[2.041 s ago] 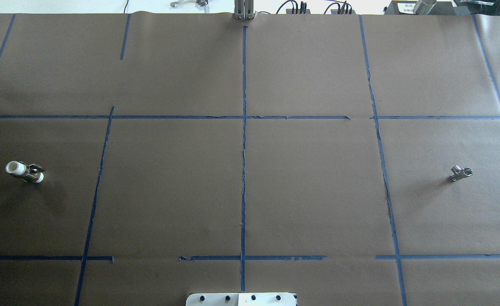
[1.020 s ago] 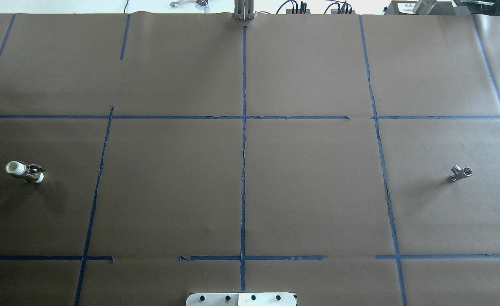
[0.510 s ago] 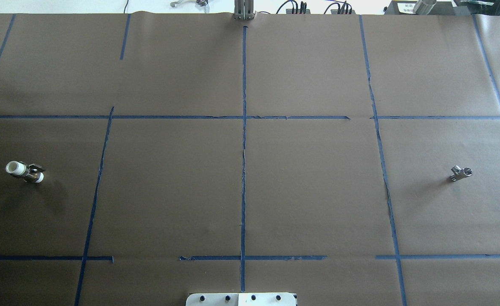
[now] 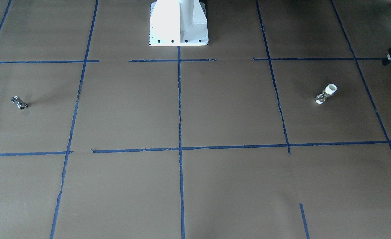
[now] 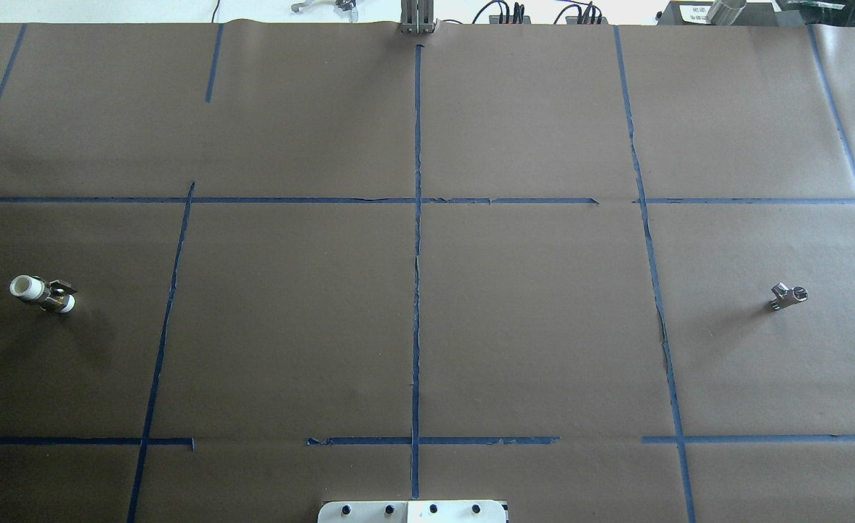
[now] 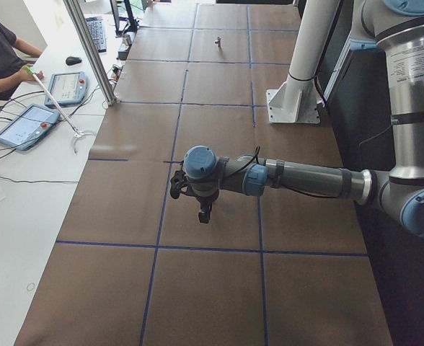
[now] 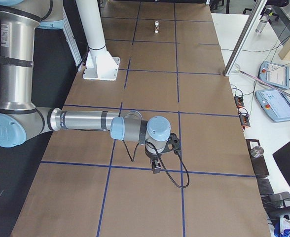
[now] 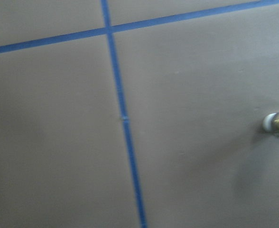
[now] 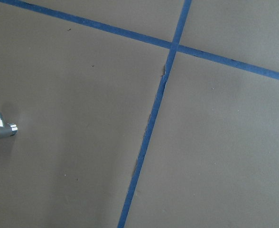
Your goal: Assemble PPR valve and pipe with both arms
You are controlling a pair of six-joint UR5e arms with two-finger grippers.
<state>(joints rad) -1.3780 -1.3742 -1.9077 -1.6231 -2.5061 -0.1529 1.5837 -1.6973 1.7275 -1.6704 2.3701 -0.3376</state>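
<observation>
The PPR valve point(image 5: 42, 294) is laid leftward, the pipe point(image 5: 788, 296) rightward, seemingly one per arm; left gripper point(image 6: 205, 213) and right gripper point(image 7: 156, 166) cannot be judged open or closed.

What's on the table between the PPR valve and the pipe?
Only brown paper crossed by blue tape lines; overhead view shows nothing else between PPR valve and pipe.

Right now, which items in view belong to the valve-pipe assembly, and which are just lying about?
Job:
PPR valve
pipe
left arm
right arm

Not part of it:
white pedestal base
blue tape grid
teach pendants, keyboard and mouse on the side bench
</observation>
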